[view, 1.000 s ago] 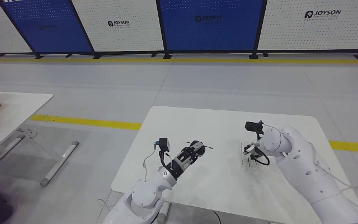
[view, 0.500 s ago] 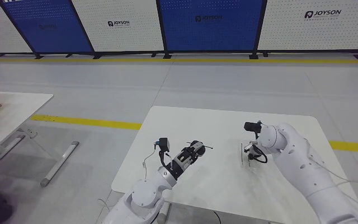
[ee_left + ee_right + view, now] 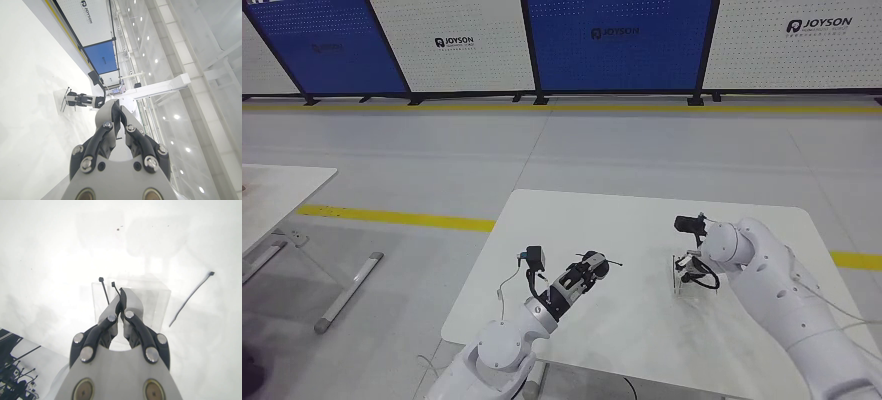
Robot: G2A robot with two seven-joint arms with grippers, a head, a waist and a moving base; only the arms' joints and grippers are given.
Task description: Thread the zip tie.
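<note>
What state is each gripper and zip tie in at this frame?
left gripper: shut; whether it pinches anything cannot be told.
right gripper: shut on the held zip tie.
held zip tie: head end straight, rest hidden behind the gripper.
second zip tie: straight, unlooped, on the clear holder.
loose zip tie: flat on the table, straight, unlooped.

Matt black plastic zip tie [image 3: 189, 298], clear glossy block [image 3: 151, 294], smooth table [image 3: 56, 256]

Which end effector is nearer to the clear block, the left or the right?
Right. The right end effector, shut on a zip tie, is directly over the clear block, whereas the left end effector is well apart from it, over the table.
</note>
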